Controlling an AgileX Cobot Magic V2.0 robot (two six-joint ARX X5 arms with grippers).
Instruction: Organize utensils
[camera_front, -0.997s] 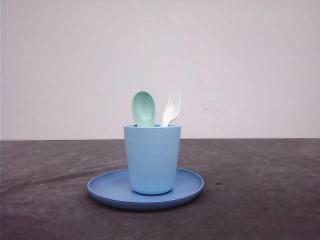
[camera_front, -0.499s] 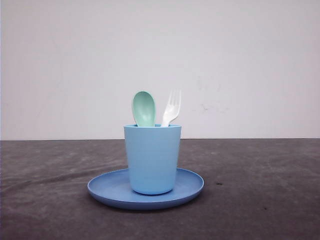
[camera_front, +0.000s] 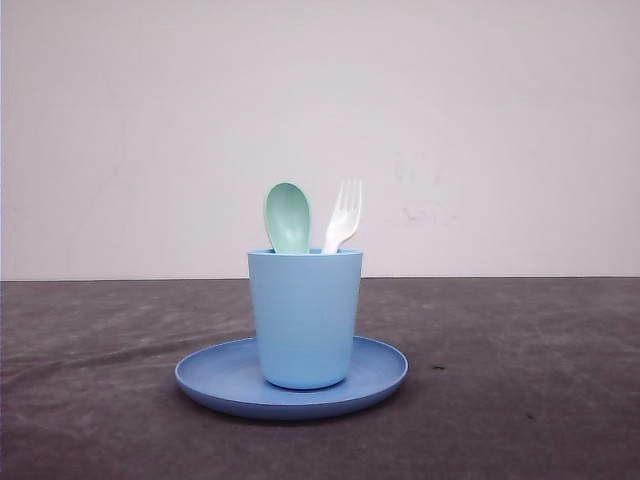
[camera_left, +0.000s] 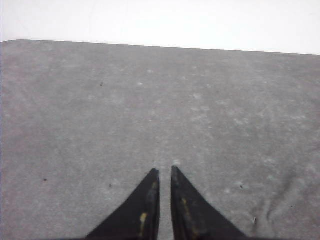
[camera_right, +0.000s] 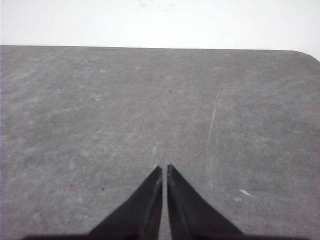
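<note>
In the front view a pale mint-green spoon (camera_front: 287, 217) and a white fork (camera_front: 343, 216) stand upright, heads up, inside a light blue cup (camera_front: 304, 317). The cup rests on a round blue plate (camera_front: 222, 376) at the table's middle. My left gripper (camera_left: 164, 170) is shut, its black fingers nearly touching, with nothing between them, over bare grey table. My right gripper (camera_right: 164, 167) is likewise shut and holds nothing, above bare table.
The dark grey table (camera_front: 520, 370) spreads wide on both sides of the plate. A white wall (camera_front: 480, 130) rises behind the table's far edge. Rounded table corners appear in both wrist views.
</note>
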